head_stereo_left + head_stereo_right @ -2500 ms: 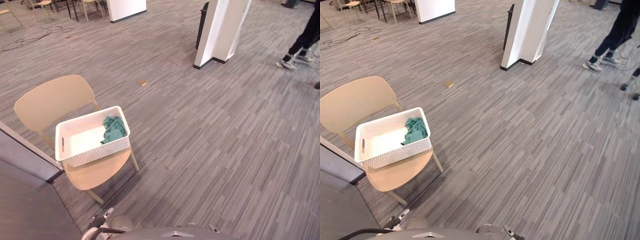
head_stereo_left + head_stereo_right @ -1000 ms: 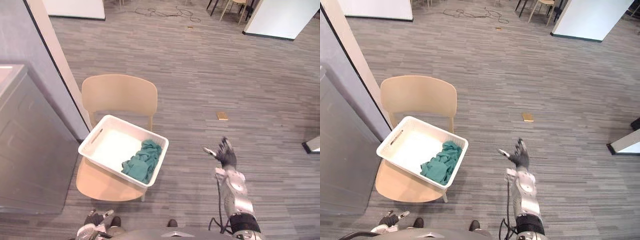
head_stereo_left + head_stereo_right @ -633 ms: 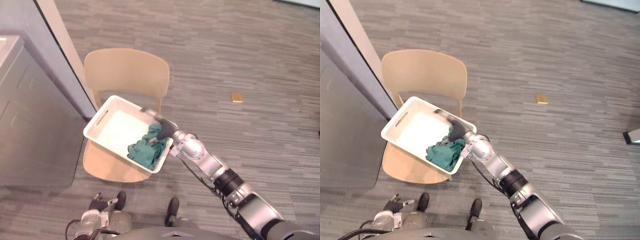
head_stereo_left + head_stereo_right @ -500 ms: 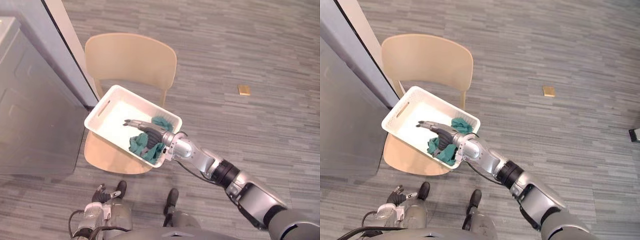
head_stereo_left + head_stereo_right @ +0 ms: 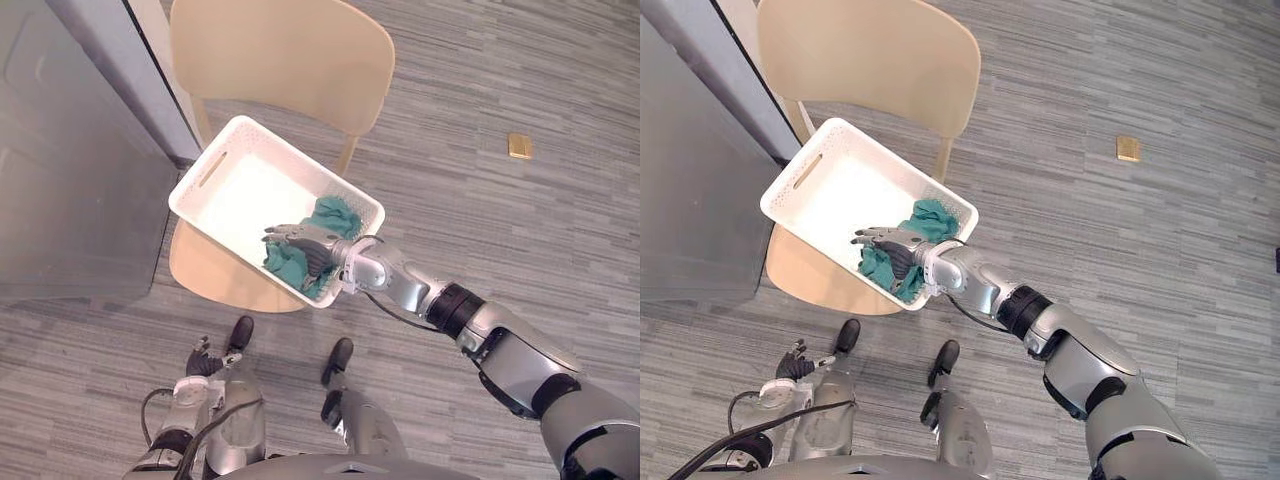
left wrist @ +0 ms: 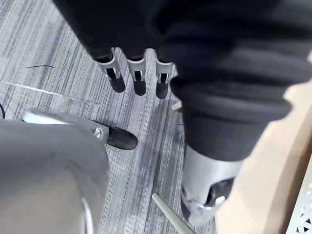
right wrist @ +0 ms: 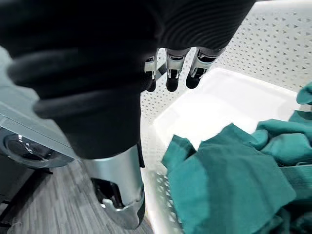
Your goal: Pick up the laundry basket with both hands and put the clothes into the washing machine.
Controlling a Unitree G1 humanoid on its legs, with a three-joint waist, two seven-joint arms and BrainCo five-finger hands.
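Note:
The white perforated laundry basket sits askew on the seat of a tan chair. Crumpled green clothes lie in its near right corner. My right hand reaches over the basket's near rim and hovers above the clothes, open, its fingers straight and holding nothing. My left hand hangs low by the chair's near left side, at about seat height, with its fingers straight and empty.
The grey washing machine stands directly left of the chair. A grey wall edge runs behind it. A small tan object lies on the striped grey carpet to the right, where there is open floor.
The camera has tipped down and come closer. My right arm swung left from over the open floor into the basket and now rests over the green clothes. The basket stays on the chair.

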